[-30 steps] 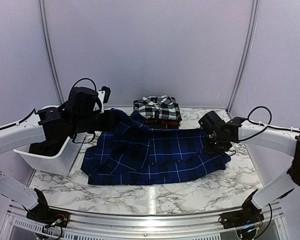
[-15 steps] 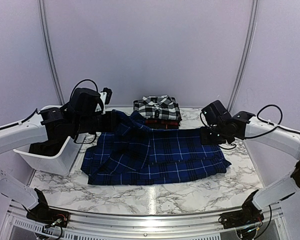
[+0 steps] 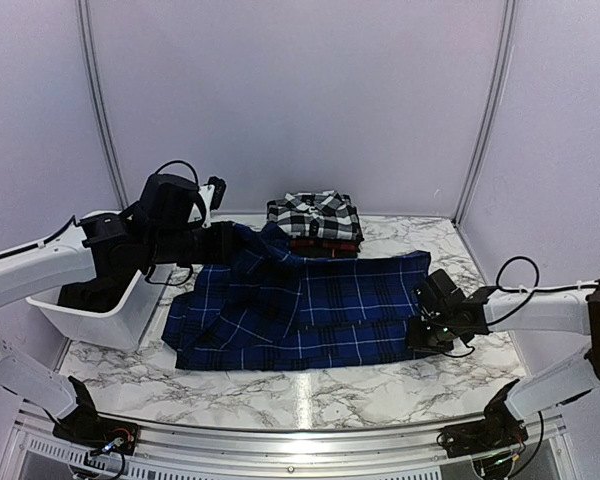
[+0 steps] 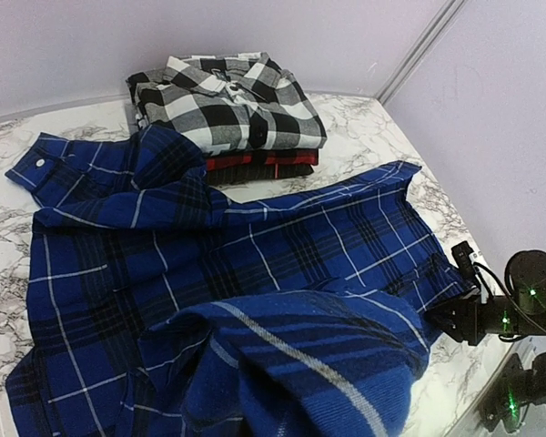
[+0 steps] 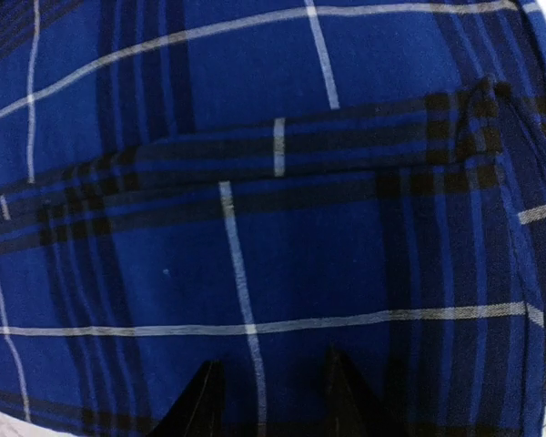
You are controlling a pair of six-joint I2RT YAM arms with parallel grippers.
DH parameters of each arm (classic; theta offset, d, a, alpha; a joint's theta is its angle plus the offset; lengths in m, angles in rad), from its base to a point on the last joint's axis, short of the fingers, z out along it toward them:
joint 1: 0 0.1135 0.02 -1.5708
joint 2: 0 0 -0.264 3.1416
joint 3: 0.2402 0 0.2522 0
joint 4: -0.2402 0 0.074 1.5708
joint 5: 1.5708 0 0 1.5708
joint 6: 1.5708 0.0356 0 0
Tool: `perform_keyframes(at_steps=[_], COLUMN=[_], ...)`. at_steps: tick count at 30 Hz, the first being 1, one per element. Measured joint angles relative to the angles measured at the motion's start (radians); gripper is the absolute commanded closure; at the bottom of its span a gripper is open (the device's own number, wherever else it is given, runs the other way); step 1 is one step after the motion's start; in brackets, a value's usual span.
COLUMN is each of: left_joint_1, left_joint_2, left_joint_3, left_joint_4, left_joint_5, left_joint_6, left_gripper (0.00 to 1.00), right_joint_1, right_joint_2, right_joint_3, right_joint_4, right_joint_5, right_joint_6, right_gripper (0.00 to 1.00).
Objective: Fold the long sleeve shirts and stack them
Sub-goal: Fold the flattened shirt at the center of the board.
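The royal blue plaid long sleeve shirt [image 3: 310, 305] lies spread across the marble table. Its left shoulder is lifted by my left gripper [image 3: 220, 242], which is shut on the cloth. In the left wrist view blue cloth [image 4: 282, 355] drapes over the fingers and hides them. My right gripper [image 3: 420, 335] sits low at the shirt's near right corner. Its two dark fingertips [image 5: 200, 396] stand apart just over the blue cloth [image 5: 273, 182], so it is open. At the back a folded black-and-white check shirt [image 3: 315, 215] [image 4: 232, 100] rests on a folded red-and-black one [image 3: 320, 245] [image 4: 255, 166].
A white plastic tub [image 3: 110, 325] stands at the left under my left arm, with something dark [image 3: 85, 295] inside it. Bare marble [image 3: 310, 395] runs along the front edge, and pale walls close the back and sides.
My right gripper has opened, released the shirt's far right edge and dropped toward the near right corner. That side of the shirt now lies flat. The left arm has barely moved.
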Motion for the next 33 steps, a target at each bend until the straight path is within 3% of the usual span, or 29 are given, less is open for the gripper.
perform_keyframes(at_steps=[6, 15, 21, 26, 33], left_joint_1=[0.006, 0.006, 0.014, 0.039, 0.045], left_joint_2=[0.040, 0.162, 0.195, 0.199, 0.213], left_joint_3=[0.056, 0.112, 0.101, -0.027, -0.063], left_joint_4=[-0.006, -0.007, 0.039, 0.266, 0.383], left_joint_5=[0.164, 0.388, 0.463, 0.590, 0.641], left_joint_6=[-0.015, -0.093, -0.308, -0.587, -0.783], left_gripper=[1.00, 1.00, 1.00, 1.00, 1.00], right_joint_1=[0.013, 0.197, 0.388, 0.497, 0.571], right_joint_2=[-0.118, -0.156, -0.097, -0.023, 0.049], right_joint_3=[0.012, 0.242, 0.339, 0.444, 0.553], right_joint_4=[0.008, 0.090, 0.165, 0.174, 0.173], right_joint_5=[-0.011, 0.014, 0.015, 0.034, 0.072], right_joint_6=[0.016, -0.096, -0.164, -0.197, -0.224], right_gripper=[0.56, 0.50, 0.49, 0.49, 0.46])
